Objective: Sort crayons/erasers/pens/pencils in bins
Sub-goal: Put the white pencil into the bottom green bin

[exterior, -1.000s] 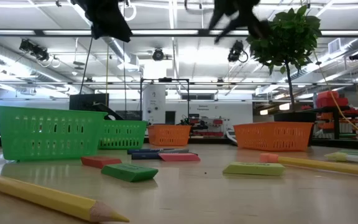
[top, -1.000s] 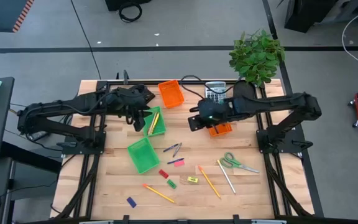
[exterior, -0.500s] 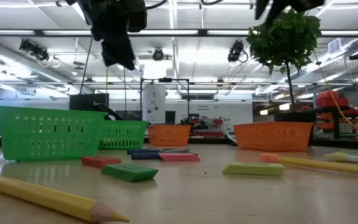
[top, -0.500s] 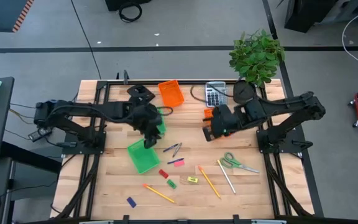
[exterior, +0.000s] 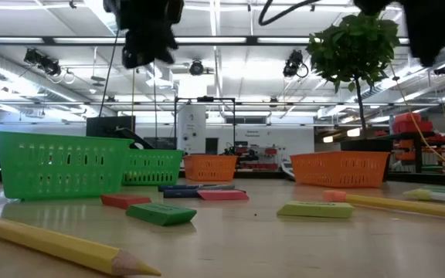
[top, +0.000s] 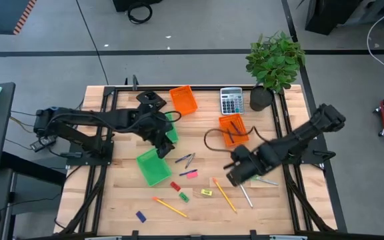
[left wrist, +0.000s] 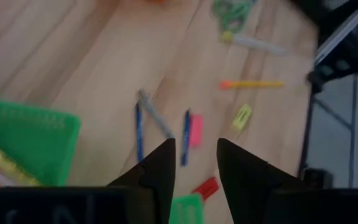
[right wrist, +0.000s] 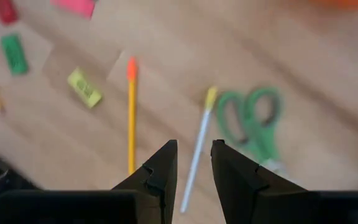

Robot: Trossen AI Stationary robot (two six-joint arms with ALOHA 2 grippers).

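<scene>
Three pens [top: 187, 160] and a pink eraser [top: 192, 173] lie mid-table. Red [top: 175, 186], green [top: 184, 197], yellow [top: 207, 193] and blue [top: 141, 216] erasers lie nearer the front edge. My left gripper [top: 162, 138] hangs open above the gap between the two green bins [top: 153, 167], fingers [left wrist: 166, 163] aimed toward the pens [left wrist: 157, 118]. My right gripper [top: 235, 175] hangs open, pointing down over a pale pencil [right wrist: 199, 146], beside an orange-tipped yellow pencil [right wrist: 131, 112]. Two orange bins [top: 233, 128] [top: 184, 100] stand farther back.
Green-handled scissors [top: 255, 175] lie just right of my right gripper. Another yellow pencil [top: 171, 207] lies near the front edge. A grey calculator [top: 231, 101] and a potted plant [top: 275, 60] stand at the far right. The green bin [left wrist: 23, 140] under my left arm holds yellow pencils.
My right gripper has swung from over the nearer orange bin toward the table's near edge and down, tipping to point downward over the pencils beside the scissors. My left gripper has moved from over the farther green bin toward the near edge and the pens, sinking slightly.
</scene>
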